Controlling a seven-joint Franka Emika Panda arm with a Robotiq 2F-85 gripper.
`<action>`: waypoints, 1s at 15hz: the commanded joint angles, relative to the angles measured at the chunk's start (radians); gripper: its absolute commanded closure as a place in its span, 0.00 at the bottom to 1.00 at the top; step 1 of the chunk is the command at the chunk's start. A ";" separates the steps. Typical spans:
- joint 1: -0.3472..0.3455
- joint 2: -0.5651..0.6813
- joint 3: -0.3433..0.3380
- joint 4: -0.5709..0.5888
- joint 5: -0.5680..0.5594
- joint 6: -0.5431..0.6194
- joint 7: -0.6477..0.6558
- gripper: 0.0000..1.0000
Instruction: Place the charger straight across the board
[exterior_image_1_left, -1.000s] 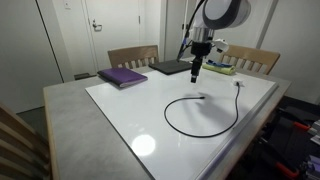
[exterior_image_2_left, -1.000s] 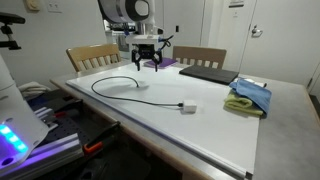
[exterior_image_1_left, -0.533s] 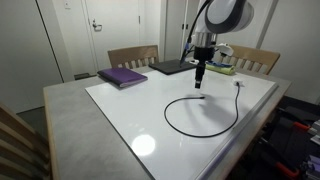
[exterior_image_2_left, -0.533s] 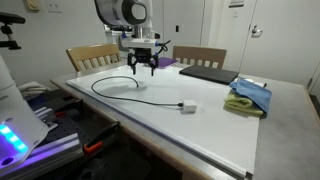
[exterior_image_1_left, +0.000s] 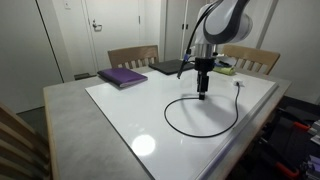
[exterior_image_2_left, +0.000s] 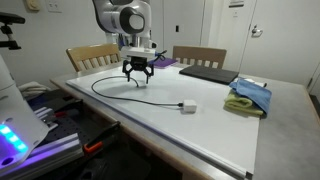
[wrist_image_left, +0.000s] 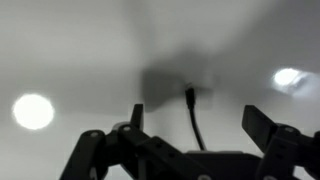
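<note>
The charger (exterior_image_1_left: 213, 133) lies in a loose loop on the glossy white board (exterior_image_1_left: 125, 108), its white plug (exterior_image_1_left: 237, 84) near the far right. In an exterior view the plug (exterior_image_2_left: 186, 106) rests mid-board (exterior_image_2_left: 215, 135), with the cable (exterior_image_2_left: 105, 79) curling to the left. My gripper (exterior_image_1_left: 202, 91) hangs open, low over the cable's dark connector end (exterior_image_1_left: 203, 97). The wrist view shows that connector (wrist_image_left: 190, 96) and a stretch of cable between my open fingers (wrist_image_left: 264, 124), the gripper (wrist_image_left: 200, 120) holding nothing.
A purple book (exterior_image_1_left: 122, 76) and a dark laptop (exterior_image_1_left: 170, 67) lie at the board's back. A blue and green cloth (exterior_image_2_left: 248, 97) sits beside the laptop (exterior_image_2_left: 205, 73). Wooden chairs (exterior_image_1_left: 132, 55) stand behind the grey table (exterior_image_1_left: 70, 120).
My gripper has come forward from near the laptop and dropped down over the cable's connector end. The cable has not moved.
</note>
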 joint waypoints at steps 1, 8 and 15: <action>-0.045 0.021 0.048 -0.012 0.013 0.015 -0.160 0.00; -0.005 0.027 -0.006 0.004 -0.086 0.024 -0.226 0.26; -0.006 0.046 -0.021 0.047 -0.111 0.055 -0.210 0.76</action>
